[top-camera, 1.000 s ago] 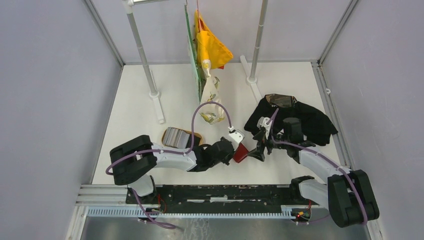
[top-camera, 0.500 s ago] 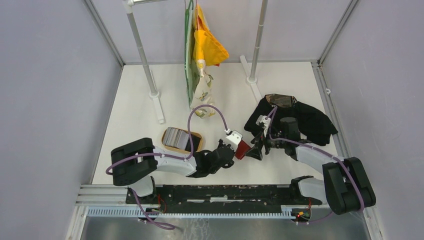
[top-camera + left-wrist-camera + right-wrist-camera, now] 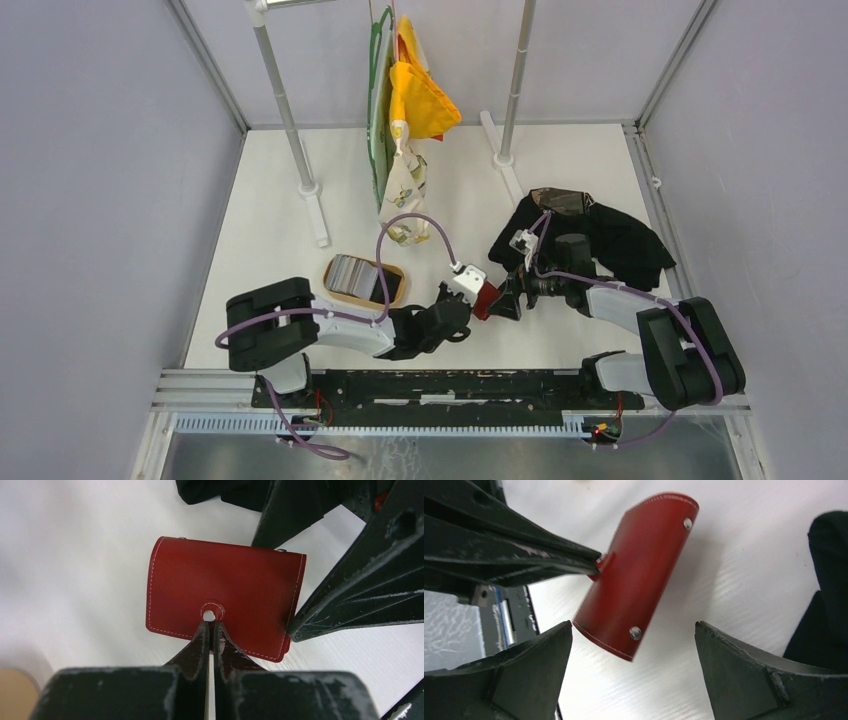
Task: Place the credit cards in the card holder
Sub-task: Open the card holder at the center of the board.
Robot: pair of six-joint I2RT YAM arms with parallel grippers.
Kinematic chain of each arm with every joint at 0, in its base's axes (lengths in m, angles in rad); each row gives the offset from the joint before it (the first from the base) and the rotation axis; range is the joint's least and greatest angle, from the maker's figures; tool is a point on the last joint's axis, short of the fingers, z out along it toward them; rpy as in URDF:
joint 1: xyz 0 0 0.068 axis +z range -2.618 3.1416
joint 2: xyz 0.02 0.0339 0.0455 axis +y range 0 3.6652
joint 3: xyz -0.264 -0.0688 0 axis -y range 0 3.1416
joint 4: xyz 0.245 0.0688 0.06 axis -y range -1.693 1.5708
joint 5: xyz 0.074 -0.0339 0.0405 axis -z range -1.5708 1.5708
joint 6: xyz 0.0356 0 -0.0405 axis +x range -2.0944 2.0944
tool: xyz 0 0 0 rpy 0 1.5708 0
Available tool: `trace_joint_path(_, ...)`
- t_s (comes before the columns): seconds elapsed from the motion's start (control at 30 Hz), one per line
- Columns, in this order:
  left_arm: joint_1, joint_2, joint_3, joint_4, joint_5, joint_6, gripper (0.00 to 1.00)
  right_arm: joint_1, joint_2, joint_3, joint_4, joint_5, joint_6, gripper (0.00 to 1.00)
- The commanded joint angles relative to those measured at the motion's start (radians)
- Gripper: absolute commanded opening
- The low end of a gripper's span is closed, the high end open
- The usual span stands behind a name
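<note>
Red leather-look card holder (image 3: 488, 297) sits at the middle of the white table (image 3: 270, 220) in the top view, between the two arms. The left end effector (image 3: 478, 301) reaches in from the left and is closed on it. The right end effector (image 3: 506, 298) faces it from the right. The credit cards (image 3: 352, 271) lie stacked in a tan oval tray (image 3: 396, 291), near the left arm and well apart from the holder. A heap of black cloth (image 3: 620, 245) lies behind the right arm. Yellow fabric (image 3: 420, 98) hangs from a rack at the back.

From the left wrist, the holder is folded shut, its white stitching showing along the edges. The left fingers (image 3: 200, 645) are pressed together, pinching the small tab with the snap stud (image 3: 210, 614) at the holder's near edge. One dark finger of the right arm crosses behind the holder's far edge. Another finger's tip lies at its lower right corner; whether it touches cannot be told.

From the right wrist, the holder hangs tilted, two studs along its side and a soft shadow on the table beneath it. The left fingers grip its tab from the left. The right fingers (image 3: 524, 675) stand wide apart, with the holder between them and nothing gripped. The black cloth fills the right edge.
</note>
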Motion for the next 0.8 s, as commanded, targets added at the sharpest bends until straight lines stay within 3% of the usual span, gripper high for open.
trace_joint_path(0.0,-0.027,0.029,0.039,0.080,-0.047,-0.010,0.02,0.004,-0.007,0.034,0.121,-0.096,0.115,0.98)
trace_joint_path(0.13,-0.052,0.061,0.074,0.047,-0.087,0.014,0.02,0.006,-0.011,0.016,0.200,-0.170,0.193,0.98)
trace_joint_path(0.23,-0.067,0.073,0.093,0.037,-0.113,0.027,0.02,0.005,-0.007,0.011,0.193,-0.112,0.204,0.98)
trace_joint_path(0.33,-0.075,0.074,0.103,0.038,-0.123,0.032,0.02,0.006,0.019,0.026,0.123,-0.040,0.166,0.93)
trace_joint_path(0.53,-0.085,0.070,0.107,0.041,-0.141,0.036,0.02,0.016,0.028,0.030,0.114,-0.040,0.166,0.79)
trace_joint_path(0.6,-0.089,0.070,0.106,0.043,-0.150,0.035,0.02,0.018,0.026,0.030,0.121,-0.048,0.169,0.66)
trace_joint_path(0.77,-0.090,0.045,0.082,0.059,-0.189,0.014,0.02,0.018,0.014,0.031,0.145,-0.066,0.173,0.17)
